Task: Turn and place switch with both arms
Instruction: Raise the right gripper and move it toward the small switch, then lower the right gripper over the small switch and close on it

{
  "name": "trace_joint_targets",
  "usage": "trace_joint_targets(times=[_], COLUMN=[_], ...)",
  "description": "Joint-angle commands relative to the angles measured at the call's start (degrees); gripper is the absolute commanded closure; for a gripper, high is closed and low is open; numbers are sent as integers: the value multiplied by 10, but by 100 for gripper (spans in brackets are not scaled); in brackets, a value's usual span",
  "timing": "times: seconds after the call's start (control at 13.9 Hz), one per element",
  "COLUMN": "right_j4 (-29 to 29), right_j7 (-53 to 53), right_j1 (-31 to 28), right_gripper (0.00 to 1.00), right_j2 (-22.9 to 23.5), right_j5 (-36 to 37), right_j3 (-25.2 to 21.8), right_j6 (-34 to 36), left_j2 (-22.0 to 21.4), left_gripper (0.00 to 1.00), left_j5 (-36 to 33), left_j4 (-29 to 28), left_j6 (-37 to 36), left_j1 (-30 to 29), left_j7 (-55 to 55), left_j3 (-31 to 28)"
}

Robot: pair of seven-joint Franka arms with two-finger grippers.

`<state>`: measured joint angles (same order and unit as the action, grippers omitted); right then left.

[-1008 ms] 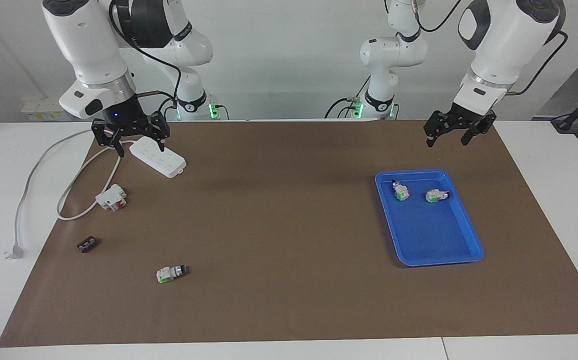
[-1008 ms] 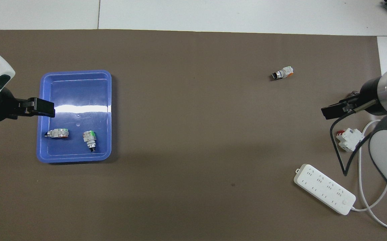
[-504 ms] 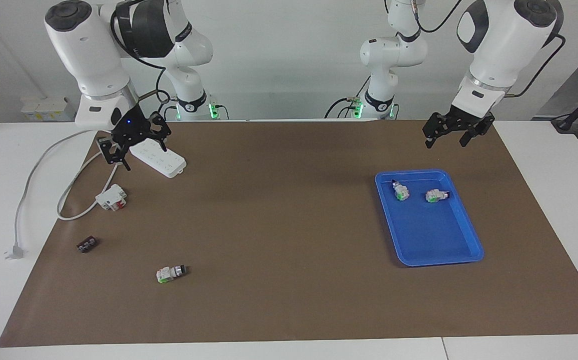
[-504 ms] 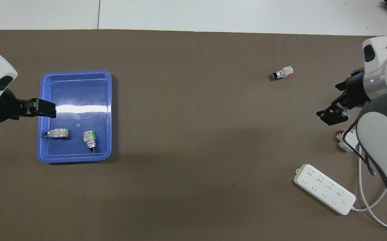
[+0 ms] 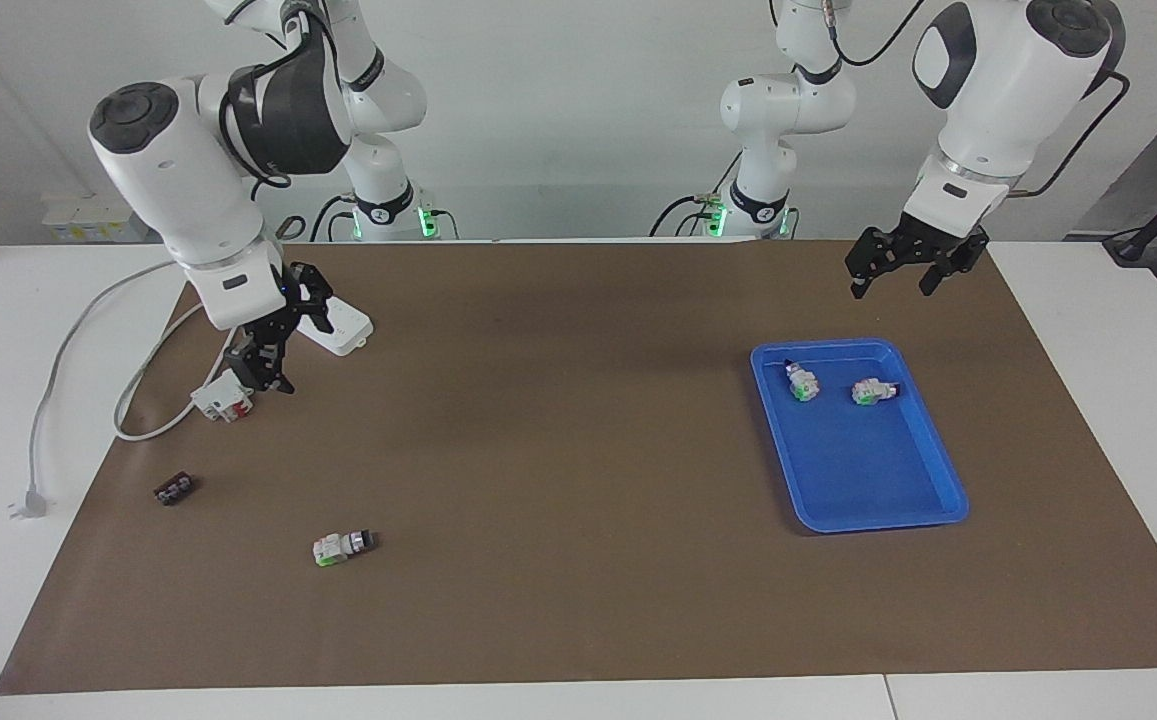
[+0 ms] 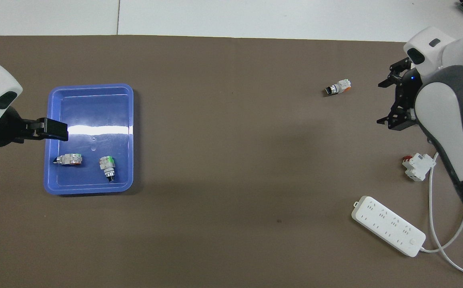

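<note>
One white-grey switch [image 5: 343, 547] [image 6: 337, 87] with a green mark and black knob lies on the brown mat toward the right arm's end, farther from the robots than everything else there. Two more like it [image 5: 801, 381] [image 5: 873, 391] lie in the blue tray [image 5: 868, 465] [image 6: 91, 108]. My right gripper [image 5: 268, 378] [image 6: 386, 102] hangs open and empty over the mat, beside the white block with red parts [image 5: 223, 398] [image 6: 417, 166] and well short of the switch. Above the tray, my left gripper [image 5: 893, 285] [image 6: 55, 134] waits open and empty.
A white power strip [image 5: 343, 328] [image 6: 387, 225] lies near the right arm's base, its cable looping to a plug [image 5: 26, 503] off the mat. A tiny black ridged piece [image 5: 174, 489] sits near the mat's edge, nearer to the robots than the switch.
My right gripper has swung down from over the power strip, away from the robots, to beside the red-and-white block, and has turned its wrist. The left gripper has barely shifted. No object moved.
</note>
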<state>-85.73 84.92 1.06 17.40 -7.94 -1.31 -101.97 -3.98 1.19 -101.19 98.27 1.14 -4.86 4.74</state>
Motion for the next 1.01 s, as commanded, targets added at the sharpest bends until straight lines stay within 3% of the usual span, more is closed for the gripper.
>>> trace_joint_targets(times=[0.0,0.29,0.58,0.94], right_j4=[69,91,186,187], right_j7=[66,121,141,177], right_j1=[-19,-52,-106,-132], right_gripper=[0,0,0,0], right_j2=[74,122,219,266], right_j5=[-16,-12,22,74], right_j3=[25,65,138,183], right_j6=[0,-39,-44,-110], left_j2=[-17,-17,-17,-17], left_gripper=[0,0,0,0], left_j5=[-9,-9,-9,-9], left_j4=[-22,-22,-22,-22], left_j6=[18,18,18,18], left_j1=[4,4,5,5], left_j7=[5,5,5,5], left_j3=[-2,-2,-2,-1])
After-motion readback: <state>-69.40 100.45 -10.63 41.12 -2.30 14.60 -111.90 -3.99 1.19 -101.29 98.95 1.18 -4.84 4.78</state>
